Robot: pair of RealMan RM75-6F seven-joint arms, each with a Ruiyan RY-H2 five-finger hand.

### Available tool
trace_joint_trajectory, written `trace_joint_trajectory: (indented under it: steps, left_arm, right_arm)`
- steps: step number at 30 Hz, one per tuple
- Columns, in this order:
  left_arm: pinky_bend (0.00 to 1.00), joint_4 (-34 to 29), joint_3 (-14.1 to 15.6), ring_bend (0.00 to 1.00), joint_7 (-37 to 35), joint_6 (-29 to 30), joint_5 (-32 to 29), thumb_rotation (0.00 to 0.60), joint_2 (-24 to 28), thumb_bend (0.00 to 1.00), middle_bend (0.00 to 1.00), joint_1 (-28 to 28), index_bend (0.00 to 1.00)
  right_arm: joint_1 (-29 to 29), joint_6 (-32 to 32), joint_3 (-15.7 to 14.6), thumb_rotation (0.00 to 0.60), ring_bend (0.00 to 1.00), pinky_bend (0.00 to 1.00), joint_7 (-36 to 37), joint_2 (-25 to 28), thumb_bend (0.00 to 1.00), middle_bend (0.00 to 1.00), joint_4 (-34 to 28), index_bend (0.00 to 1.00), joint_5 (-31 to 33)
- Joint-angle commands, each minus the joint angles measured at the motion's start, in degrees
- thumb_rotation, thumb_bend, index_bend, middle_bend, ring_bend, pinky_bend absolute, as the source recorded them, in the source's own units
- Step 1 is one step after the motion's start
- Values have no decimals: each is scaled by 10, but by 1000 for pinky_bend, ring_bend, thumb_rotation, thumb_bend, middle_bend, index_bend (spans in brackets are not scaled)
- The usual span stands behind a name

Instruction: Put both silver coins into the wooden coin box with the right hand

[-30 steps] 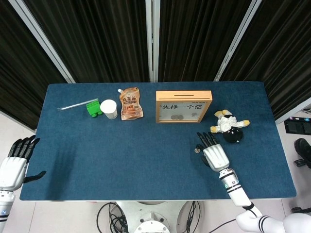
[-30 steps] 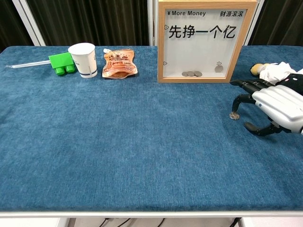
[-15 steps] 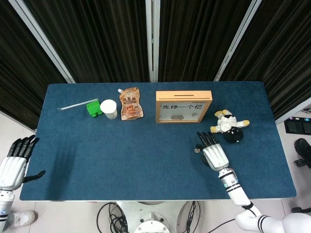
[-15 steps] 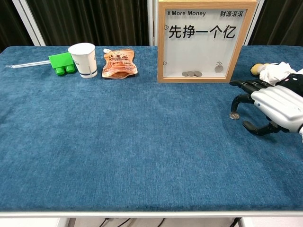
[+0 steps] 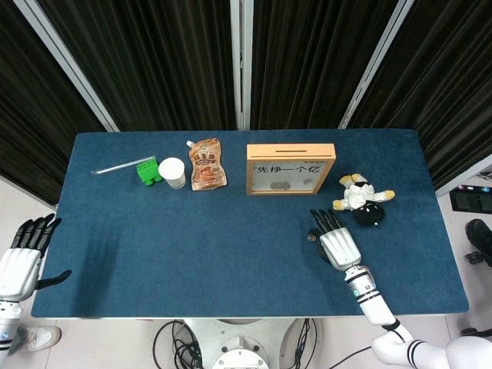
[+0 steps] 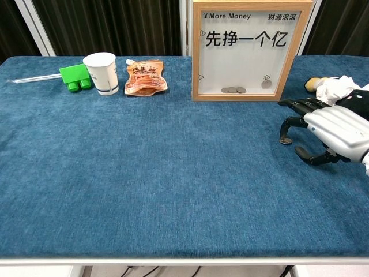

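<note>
— How far along?
— Coins already lie inside the box at the table's far edge; whether one is ours, can't tell.
— And the rest?
— A coin lies on the table under the right hand's spread, empty fingers. Left hand idles open off the left edge.

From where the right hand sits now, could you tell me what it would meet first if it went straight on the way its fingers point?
Probably the wooden-framed coin box: the right hand points up-table, slightly leftward. The small silver coin beside one fingertip seems just off that line, though depth is unclear.
</note>
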Motion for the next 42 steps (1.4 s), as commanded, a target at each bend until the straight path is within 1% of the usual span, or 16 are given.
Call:
trace_joint_trajectory:
  steps: [1, 6, 16, 27, 34, 42]
  left_arm:
    - [0, 1, 0, 0, -1, 0, 0, 600, 0, 28, 8, 0, 49]
    - [0, 4, 0, 0, -3, -2, -2, 600, -1, 28, 8, 0, 49]
    - [0, 15, 1, 0, -11, -9, -4, 600, -5, 28, 8, -2, 49]
    - [0, 25, 0, 0, -24, -12, -8, 600, -9, 28, 8, -2, 49]
    - [0, 28, 0, 0, -29, -11, -6, 600, -10, 28, 8, -3, 49]
    - [0, 24, 1, 0, -25, -9, -3, 600, -9, 28, 8, -3, 49]
  right_arm:
    - [0, -1, 0, 600, 0, 0, -1, 1, 276, 15, -1, 363, 1]
    - [0, -1, 1, 600, 0, 0, -1, -2, 286, 16, 0, 370, 1]
    - [5, -4, 5, 600, 0, 0, -1, -11, 298, 19, 15, 467, 2]
    - [12, -3, 11, 600, 0, 0, -7, -18, 313, 26, 24, 541, 3]
    - [13, 4, 12, 600, 0, 0, -8, -17, 314, 28, 25, 549, 0]
    - [12, 5, 10, 600, 0, 0, -8, -11, 313, 29, 18, 522, -1]
